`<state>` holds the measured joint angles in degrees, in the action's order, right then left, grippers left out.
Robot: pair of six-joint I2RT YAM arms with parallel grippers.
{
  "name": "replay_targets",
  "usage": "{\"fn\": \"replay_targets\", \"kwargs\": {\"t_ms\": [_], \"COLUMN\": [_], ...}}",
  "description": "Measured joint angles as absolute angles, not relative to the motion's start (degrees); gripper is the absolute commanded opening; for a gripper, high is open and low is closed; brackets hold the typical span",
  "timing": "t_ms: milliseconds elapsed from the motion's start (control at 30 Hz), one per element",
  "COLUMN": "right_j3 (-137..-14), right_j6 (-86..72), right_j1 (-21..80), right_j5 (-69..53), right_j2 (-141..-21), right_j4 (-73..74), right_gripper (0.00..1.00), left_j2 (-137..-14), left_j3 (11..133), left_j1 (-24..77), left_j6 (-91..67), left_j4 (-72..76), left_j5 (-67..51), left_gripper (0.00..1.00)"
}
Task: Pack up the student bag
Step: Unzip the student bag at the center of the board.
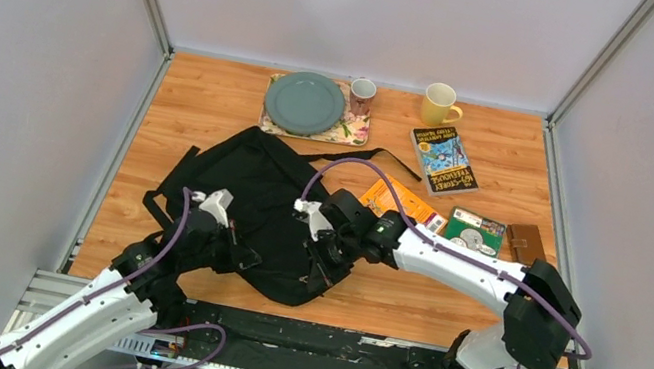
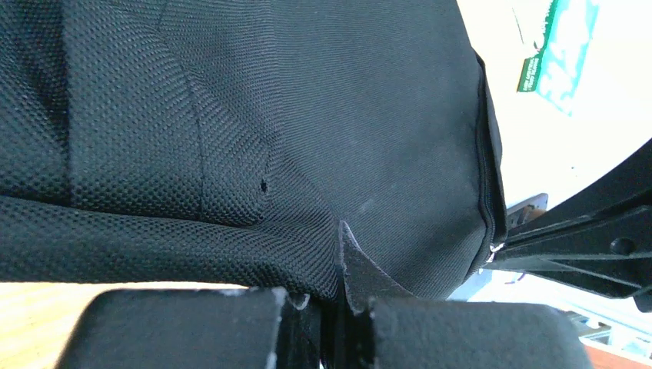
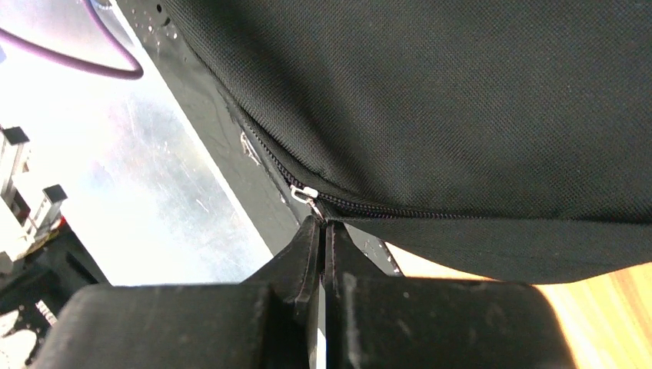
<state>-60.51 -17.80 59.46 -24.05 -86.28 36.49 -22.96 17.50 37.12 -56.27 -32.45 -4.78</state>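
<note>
Student bag (image 1: pixel 260 198) lies flat, central. Your left gripper (image 2: pixel 332 307), clamped on its fabric tab (image 2: pixel 355 269) at 7 o'clock, anchors it; right gripper (image 3: pixel 323 231) pinches the zipper pull (image 3: pixel 305 192) at 5 o'clock, probably to unzip.

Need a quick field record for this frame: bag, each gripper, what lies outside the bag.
bag: student bag lies flat on the table
left gripper: shut on a fold of the bag's fabric
right gripper: shut on the zipper pull
zipper: how far open cannot be told
outside bag: blue book, orange book, green book, brown wallet, all to its right
far edge: plate on a mat, small cup, yellow mug
</note>
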Motion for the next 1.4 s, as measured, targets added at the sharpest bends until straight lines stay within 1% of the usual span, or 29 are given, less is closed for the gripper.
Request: {"fn": "replay_targets", "kwargs": {"t_ms": [167, 200, 233, 267, 300, 333, 367, 500, 567, 767, 867, 933, 1033, 1167, 1400], "right_j3": [-60.6, -60.6, -60.4, -60.0, -59.6, -59.0, -58.2, -56.9, -56.9, -56.1, -56.1, -56.1, -56.1, -55.5, -54.6], "right_j6": [-14.2, -14.0, -13.8, -13.9, -14.1, -14.7, -15.3, -20.1, -23.5, -31.3, -32.6, -32.8, -32.7, -32.1, -31.2], "right_j1": [59.0, 59.0, 59.0, 59.0, 59.0, 59.0, 59.2, 60.8, 62.1, 63.2, 62.8, 62.4, 61.2, 58.5, 55.4], "right_j5": [-27.1, -27.4, -27.9, -28.4, -28.7, -28.8, -28.8, -27.0, -26.1, -21.1, -20.4, -20.4, -21.2, -23.6, -26.6], "right_j2": [-87.2, -87.2, -87.1, -87.1, -87.0, -86.8, -86.6, -86.6, -86.6, -85.7, -85.1, -85.0, -84.9, -84.2, -83.5], "right_j4": [37.0, 36.8, 36.4, 35.7, 35.5, 35.5, 35.7, 34.9, 32.7, 28.0, 27.2, 26.8, 26.5, 25.9, 25.8], "right_gripper": [0.00, 0.00, 0.00, 0.00, 0.00, 0.00, 0.00, 0.00, 0.00, 0.00, 0.00, 0.00, 0.00, 0.00, 0.00], "left_j2": [-23.7, -23.8, -24.0, -24.4, -24.8, -25.3, -25.6, -27.4, -28.9, -32.2, -32.7, -34.1, -37.9, -41.4, -38.0], "left_j3": [20.2, 20.6, 21.0, 21.6, 22.0, 22.6, 23.1, 24.9, 27.8, 44.5, 51.3, 53.5, 52.7, 47.5, 35.0], "left_j1": [37.1, 36.9, 36.7, 36.5, 36.3, 36.2, 36.1, 35.9, 35.8, 35.8, 35.8, 35.8, 37.0, 43.3, 58.1], "left_j6": [-52.2, -51.6, -51.2, -50.8, -50.2, -49.6, -49.0, -48.8, -48.2, -40.9, -34.9, -30.4, -24.2, -17.2, -7.2], "left_j4": [-33.6, -33.9, -34.3, -34.8, -35.1, -35.6, -36.0, -37.6, -40.5, -50.1, -50.4, -50.0, -48.8, -45.3, -31.0], "left_j5": [-4.9, -5.1, -5.2, -5.6, -5.9, -6.3, -6.7, -7.7, -7.0, -1.1, -1.5, -3.6, -7.6, -9.1, -7.4], "left_gripper": [0.00, 0.10, 0.28, 0.56, 0.66, 0.72, 0.76, 0.77, 0.78, 0.79, 0.79, 0.79, 0.80, 0.80, 0.81]}}
